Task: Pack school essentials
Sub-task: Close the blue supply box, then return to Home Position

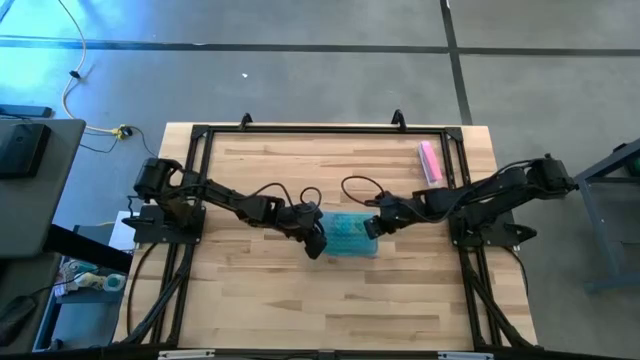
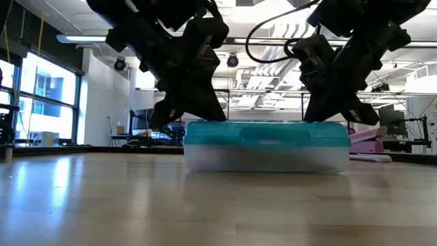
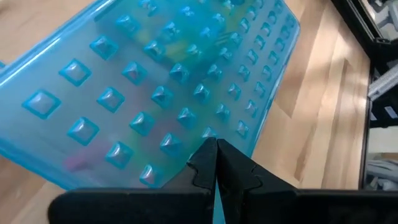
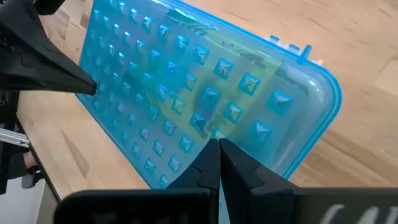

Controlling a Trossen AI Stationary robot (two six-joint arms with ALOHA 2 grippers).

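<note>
A clear plastic case with a studded teal lid point(image 1: 350, 235) lies flat and closed at the table's middle, also in the low view point(image 2: 263, 145). Yellow, green and pink things show dimly through the lid point(image 3: 155, 93) point(image 4: 205, 93); I cannot tell which essentials they are. My left gripper point(image 1: 318, 242) point(image 3: 214, 149) is shut at the case's left end. My right gripper point(image 1: 372, 228) point(image 4: 217, 146) is shut at its right end. My left gripper rests its shut fingertips on the lid's left end point(image 3: 208, 134), slanting down from the table's left. The case stays flat on the table. My right gripper rests its shut fingertips on the lid's right end point(image 4: 214, 134), slanting down from the table's right; its own fingers hide the exact spot.
A pink oblong block point(image 1: 430, 160) point(image 2: 369, 140) lies near the table's far right corner. The dark frame rail point(image 1: 320, 130) runs along the far edge and both sides. Bare wood point(image 1: 330, 300) lies on the near side of the case.
</note>
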